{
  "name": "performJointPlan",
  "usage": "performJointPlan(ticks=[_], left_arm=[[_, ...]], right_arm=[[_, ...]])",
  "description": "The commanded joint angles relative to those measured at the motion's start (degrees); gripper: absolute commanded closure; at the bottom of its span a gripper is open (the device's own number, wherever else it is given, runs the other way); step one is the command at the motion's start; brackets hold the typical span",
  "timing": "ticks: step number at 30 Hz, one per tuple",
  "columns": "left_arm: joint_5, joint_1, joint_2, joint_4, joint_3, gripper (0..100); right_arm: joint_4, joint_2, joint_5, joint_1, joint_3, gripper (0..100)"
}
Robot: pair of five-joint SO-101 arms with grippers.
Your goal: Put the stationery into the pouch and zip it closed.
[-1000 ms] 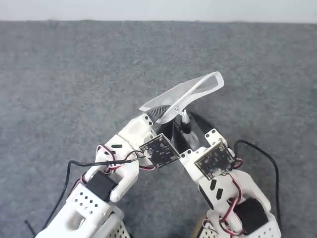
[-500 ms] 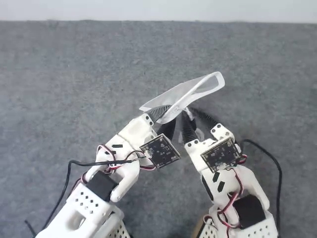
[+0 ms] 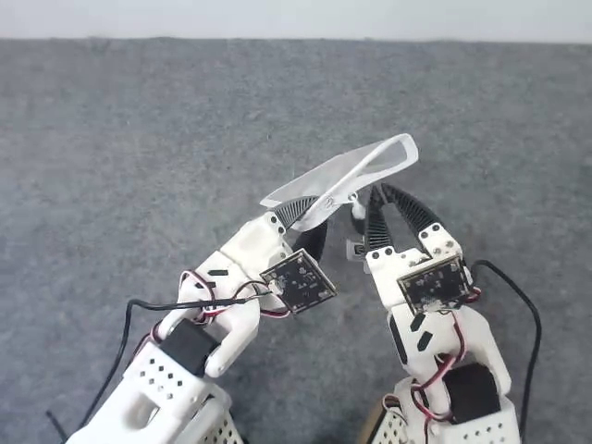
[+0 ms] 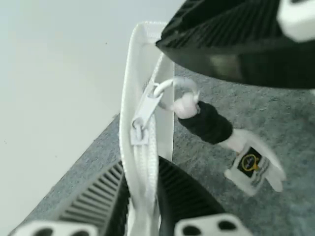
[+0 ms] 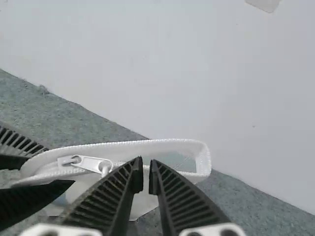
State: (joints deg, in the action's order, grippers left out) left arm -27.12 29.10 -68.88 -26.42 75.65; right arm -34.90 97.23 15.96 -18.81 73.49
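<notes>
The pouch [image 3: 356,176] hangs in the air over the desk [image 3: 139,139], tilted, one end raised toward the back wall [image 5: 147,59]; held up like this, its zip edge is taut and within reach of the second arm; it is a flat, see-through sleeve with a white woven border, and what it holds I cannot tell. The zip slider [image 4: 140,123] sits on that border close to the held end; a white pull cord [image 4: 179,88] loops from it to a dark bead [image 4: 206,123] and a small tag [image 4: 253,164] that dangles free. The left gripper [image 3: 310,215] is clamped on the pouch's lower end, ribbed fingers pressed to either side of the border, likely as an anchor for zipping. The right gripper [image 5: 146,164] is just beside the slider and cord, fingers drawn almost together with only a sliver between and nothing visible in it; it seems placed to catch the pull.
</notes>
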Motion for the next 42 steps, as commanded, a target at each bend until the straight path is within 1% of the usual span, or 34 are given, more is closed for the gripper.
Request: performJointPlan(ticks=[1, 4, 7, 9, 12, 16, 22, 33, 42], left_arm=[[-0.2, -0.9, -0.4, 0.5, 0.1, 99], [-0.2, -0.9, -0.4, 0.5, 0.1, 99], [-0.2, -0.9, -0.4, 0.5, 0.1, 99], [-0.2, -0.9, -0.4, 0.5, 0.1, 99], [-0.2, -0.9, -0.4, 0.5, 0.1, 99], [-0.2, -0.9, -0.4, 0.5, 0.1, 99], [-0.2, -0.7, -0.4, 0.5, 0.3, 99], [-0.2, -0.4, -0.4, 0.8, 0.8, 99], [-0.2, -0.4, -0.4, 0.8, 0.8, 99]], right_arm=[[-0.8, 0.2, 0.3, 0.5, -1.1, 99.1], [-7.8, 0.2, 0.3, -0.9, -5.3, 97.7], [-16.2, 0.2, 0.3, -2.9, -10.3, 89.8], [-19.9, 0.2, 0.3, -4.7, -12.4, 85.8], [-21.7, 0.0, 0.4, -8.0, -13.1, 86.4], [-20.5, -0.5, 0.6, -10.8, -11.2, 86.4], [-14.4, -0.5, 0.7, -10.7, -6.2, 86.4], [-8.2, -0.7, 0.7, -10.8, -1.7, 86.6], [-5.8, -14.3, 0.3, -10.5, -5.7, 86.5]])
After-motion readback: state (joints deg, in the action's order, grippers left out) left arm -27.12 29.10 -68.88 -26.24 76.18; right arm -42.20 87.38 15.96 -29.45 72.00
